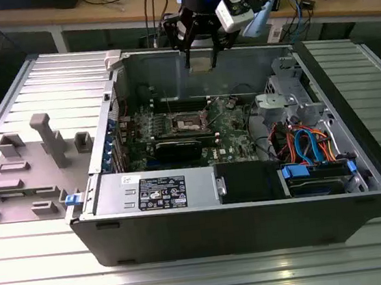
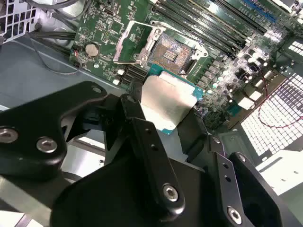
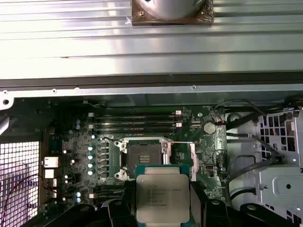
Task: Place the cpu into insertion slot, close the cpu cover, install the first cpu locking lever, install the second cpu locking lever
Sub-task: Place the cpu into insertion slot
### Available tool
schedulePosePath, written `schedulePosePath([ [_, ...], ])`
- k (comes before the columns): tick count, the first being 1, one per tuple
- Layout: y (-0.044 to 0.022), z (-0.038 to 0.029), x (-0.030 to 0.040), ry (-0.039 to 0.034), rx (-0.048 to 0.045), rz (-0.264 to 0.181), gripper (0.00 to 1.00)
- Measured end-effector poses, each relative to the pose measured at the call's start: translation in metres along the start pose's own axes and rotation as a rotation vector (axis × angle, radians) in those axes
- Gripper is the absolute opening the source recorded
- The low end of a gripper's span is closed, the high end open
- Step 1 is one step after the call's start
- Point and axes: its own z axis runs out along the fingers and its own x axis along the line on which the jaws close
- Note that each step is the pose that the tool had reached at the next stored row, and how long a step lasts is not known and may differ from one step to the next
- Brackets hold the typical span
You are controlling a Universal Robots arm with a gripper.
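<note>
gripping the cpu (image 3: pixel 162 196) in a part-open gripper (image 1: pixel 201 64), held high above the open slot (image 3: pixel 144 155) and well apart from it, seemingly mid first step, placing, which probably calls for squaring cpu over slot.

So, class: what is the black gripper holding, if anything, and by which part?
The small square silver-topped cpu, clamped by its two opposite side edges.

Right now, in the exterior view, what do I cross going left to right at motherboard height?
Grey moulded plastic tray with upright pegs → square dark insertion slot with silver rim → bundle of blue and orange cables.
</note>
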Motion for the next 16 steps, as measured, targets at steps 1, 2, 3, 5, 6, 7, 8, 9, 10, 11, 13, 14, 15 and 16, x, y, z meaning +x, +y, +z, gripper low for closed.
schedulePosePath([
  [1,0.0000,0.0000,0.0000,0.0000,0.0000,0.000,0.54],
  [2,0.0000,0.0000,0.0000,0.0000,0.0000,0.000,0.54],
  [3,0.0000,0.0000,0.0000,-0.0001,0.0000,0.000,0.54],
  [5,0.0000,0.0000,0.0000,0.0000,0.0000,0.000,0.54],
  [6,0.0000,0.0000,0.0000,0.0000,0.0000,0.000,0.54],
  [7,0.0000,0.0000,0.0000,0.0000,0.0000,0.000,0.54],
  [8,0.0000,0.0000,0.0000,0.0000,0.0000,0.000,0.54],
  [9,0.0000,0.0000,0.0000,0.0000,0.0000,0.000,0.54],
  [10,0.0000,0.0000,0.0000,-0.0001,0.0000,0.000,0.54],
  [11,0.0000,0.0000,0.0000,0.0000,0.0000,0.000,0.54],
  [13,0.0000,0.0000,0.0001,0.0000,0.0001,0.000,0.54],
  [14,0.0000,0.0000,0.0001,0.0000,0.0001,0.000,0.54],
  [15,-0.0001,0.0000,0.0001,-0.0001,0.0002,0.001,0.54],
  [16,0.0000,0.0001,0.0001,-0.0006,0.0000,0.007,0.54],
])
